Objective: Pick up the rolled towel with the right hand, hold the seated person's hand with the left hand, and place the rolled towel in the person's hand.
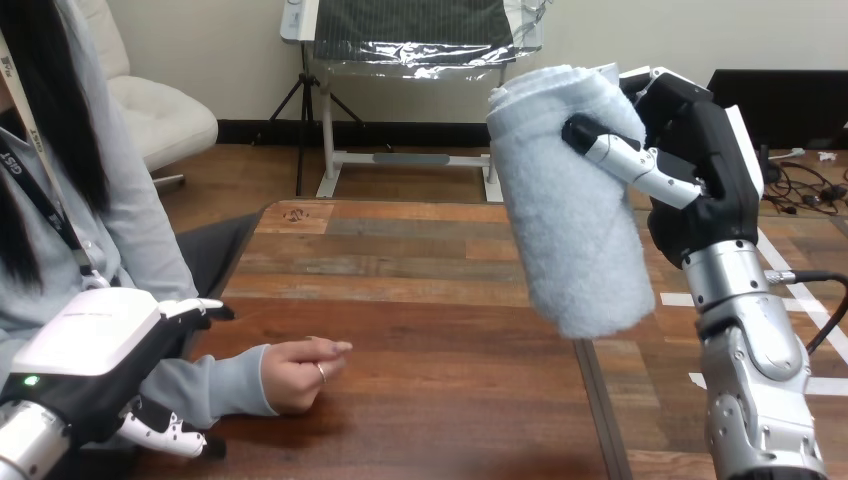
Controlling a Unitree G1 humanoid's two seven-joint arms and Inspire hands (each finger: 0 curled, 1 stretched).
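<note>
Two things need care: nearest, the left hand (pixel 90 345) sits beside the person's sleeved forearm, open and empty, and should first cradle the person's hand (pixel 300 372), loosely curled on the table (pixel 430 260), before the right hand (pixel 705 160), clenched round the upright rolled towel (pixel 570 200) held high beyond, lowers it in.

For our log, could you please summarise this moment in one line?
right hand shut on rolled towel | left hand open beside person's forearm
</note>
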